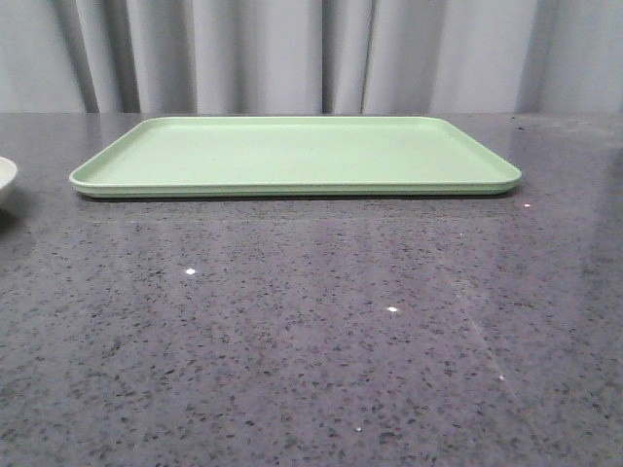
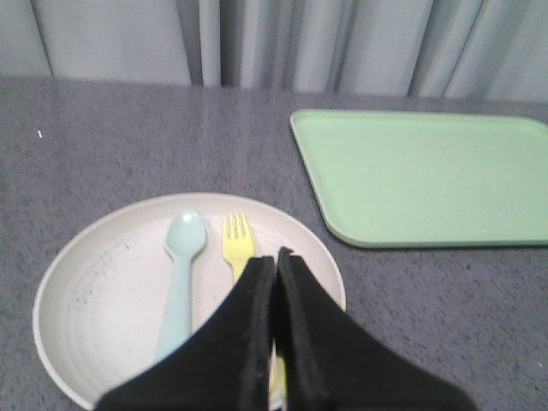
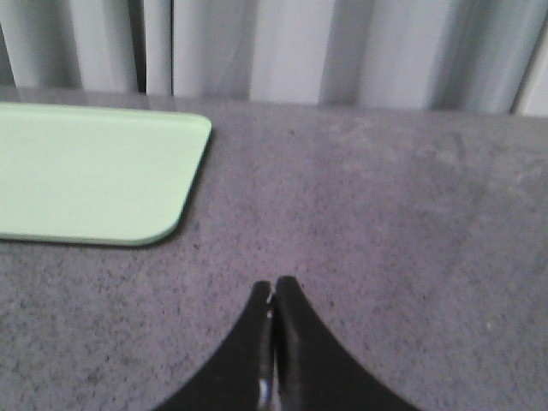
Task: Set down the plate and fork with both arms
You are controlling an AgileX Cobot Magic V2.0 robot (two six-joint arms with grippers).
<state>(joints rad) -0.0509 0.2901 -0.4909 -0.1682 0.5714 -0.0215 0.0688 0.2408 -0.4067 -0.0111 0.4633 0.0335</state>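
Across the dark grey speckled stone worktop (image 1: 311,341), backed by pale grey curtains (image 1: 292,53), a large rectangular pale green plastic tray (image 1: 292,156) lies flat toward the far side, and a round, shallow, off-white speckled plate (image 2: 111,291) sits close beside it on the robot's left, only its rim edge showing in the front view. Inside the plate a pale blue round-ended plastic spoon (image 2: 180,274) and a small bright yellow plastic fork (image 2: 238,248) lie side by side, close but apart. Above the fork's handle the black left hand (image 2: 275,257) hangs with its fingers pressed together on nothing, and the black right hand (image 3: 272,291), likewise pressed together, hangs over bare worktop near the tray's corner.
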